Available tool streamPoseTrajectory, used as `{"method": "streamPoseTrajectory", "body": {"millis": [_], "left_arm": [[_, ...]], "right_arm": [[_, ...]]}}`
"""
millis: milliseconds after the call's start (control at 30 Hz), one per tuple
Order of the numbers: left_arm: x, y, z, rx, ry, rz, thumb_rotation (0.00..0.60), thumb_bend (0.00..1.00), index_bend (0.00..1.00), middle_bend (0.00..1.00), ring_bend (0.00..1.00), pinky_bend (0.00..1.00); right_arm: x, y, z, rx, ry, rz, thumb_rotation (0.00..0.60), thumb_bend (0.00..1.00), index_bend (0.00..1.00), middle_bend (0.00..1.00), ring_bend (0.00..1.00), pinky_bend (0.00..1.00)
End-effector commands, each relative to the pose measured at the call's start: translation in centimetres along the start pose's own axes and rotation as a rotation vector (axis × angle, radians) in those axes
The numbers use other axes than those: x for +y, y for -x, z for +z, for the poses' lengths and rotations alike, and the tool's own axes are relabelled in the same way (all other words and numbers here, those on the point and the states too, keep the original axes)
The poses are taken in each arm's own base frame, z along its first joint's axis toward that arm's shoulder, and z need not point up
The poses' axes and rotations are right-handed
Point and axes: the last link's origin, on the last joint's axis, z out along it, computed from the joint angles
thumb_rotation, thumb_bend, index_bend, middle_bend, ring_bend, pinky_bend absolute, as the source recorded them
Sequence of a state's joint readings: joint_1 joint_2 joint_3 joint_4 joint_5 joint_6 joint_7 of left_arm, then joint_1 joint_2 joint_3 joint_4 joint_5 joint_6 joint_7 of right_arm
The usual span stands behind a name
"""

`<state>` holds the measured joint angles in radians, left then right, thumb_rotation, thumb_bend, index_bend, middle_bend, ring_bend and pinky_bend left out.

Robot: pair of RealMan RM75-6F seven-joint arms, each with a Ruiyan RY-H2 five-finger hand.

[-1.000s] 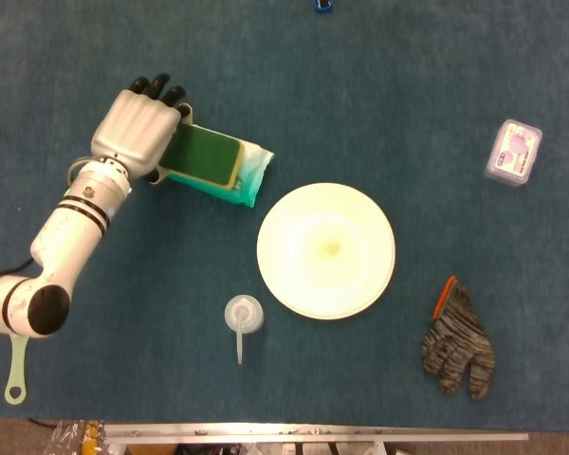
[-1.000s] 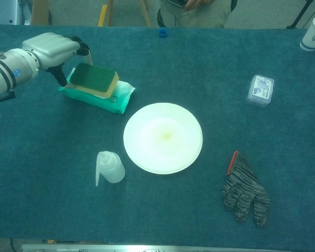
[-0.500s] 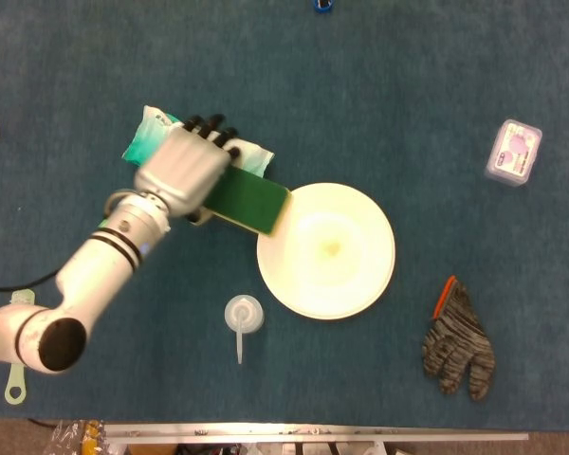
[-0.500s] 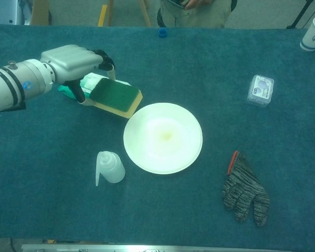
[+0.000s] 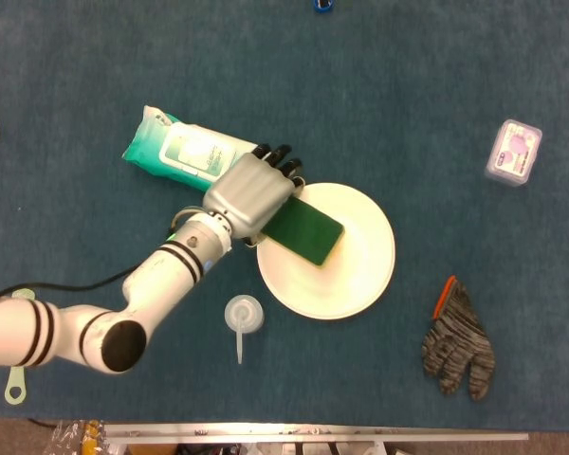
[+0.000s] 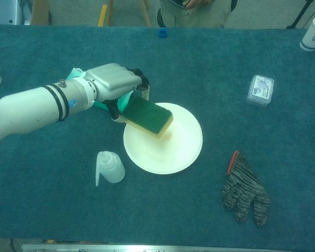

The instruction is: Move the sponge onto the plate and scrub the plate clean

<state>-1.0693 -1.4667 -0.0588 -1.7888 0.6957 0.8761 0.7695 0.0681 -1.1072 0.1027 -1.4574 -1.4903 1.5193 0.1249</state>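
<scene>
My fingers (image 5: 280, 161) and thumb hold the sponge (image 5: 306, 230) by its opposite side edges, so my left hand (image 5: 252, 194) grips it firmly, green side up and yellow layer below. The sponge hangs tilted over the left part of the plate (image 5: 365, 275); whether it touches the plate I cannot tell. Behind my hand lies the wipes pack (image 5: 185, 149). A small squeeze bottle (image 5: 243, 316) stands upright near the plate's lower left. Further right are a knitted glove (image 5: 458, 343) and a small plastic box (image 5: 514, 152). My right hand appears in neither view.
</scene>
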Motion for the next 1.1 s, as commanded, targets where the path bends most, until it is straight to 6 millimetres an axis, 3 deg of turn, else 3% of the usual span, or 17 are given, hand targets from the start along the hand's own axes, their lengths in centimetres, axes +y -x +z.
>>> {"method": "streamPoseTrajectory", "body": {"millis": [33, 267, 433, 633, 833, 1100], "left_arm": [[0.3, 0.3, 0.6, -0.01, 0.0, -0.009, 0.6, 0.22, 0.32, 0.14, 0.05, 0.12], [0.6, 1.1, 1.6, -0.038, -0.004, -0.018, 0.6, 0.22, 0.25, 0.11, 0.04, 0.12], [0.5, 1.6, 1.8, -0.051, -0.011, -0.021, 0.6, 0.21, 0.11, 0.07, 0.01, 0.12], [-0.6, 0.3, 1.2, 0.002, -0.036, -0.019, 0.6, 0.21, 0.03, 0.04, 0.0, 0.11], [-2.9, -1.4, -1.2, 0.067, -0.087, -0.016, 0.6, 0.21, 0.03, 0.02, 0.0, 0.08], [-7.4, -2.2, -6.3, 0.172, -0.211, -0.02, 0.6, 0.21, 0.03, 0.02, 0.0, 0.08]], "right_arm": [[0.1, 0.0, 0.0, 0.0, 0.002, 0.0, 0.6, 0.07, 0.19, 0.27, 0.16, 0.28], [0.2, -0.1, 0.0, 0.003, 0.002, -0.003, 0.6, 0.07, 0.19, 0.27, 0.16, 0.28], [0.1, -0.2, 0.0, 0.006, 0.0, -0.002, 0.6, 0.07, 0.19, 0.27, 0.16, 0.28], [-0.1, -0.2, 0.2, 0.007, -0.011, -0.002, 0.6, 0.07, 0.19, 0.27, 0.16, 0.28], [-1.0, -0.4, 0.8, 0.013, -0.053, -0.005, 0.6, 0.07, 0.19, 0.26, 0.16, 0.28], [-3.6, -0.3, 1.5, -0.022, -0.142, 0.028, 0.6, 0.07, 0.19, 0.26, 0.16, 0.28]]}}
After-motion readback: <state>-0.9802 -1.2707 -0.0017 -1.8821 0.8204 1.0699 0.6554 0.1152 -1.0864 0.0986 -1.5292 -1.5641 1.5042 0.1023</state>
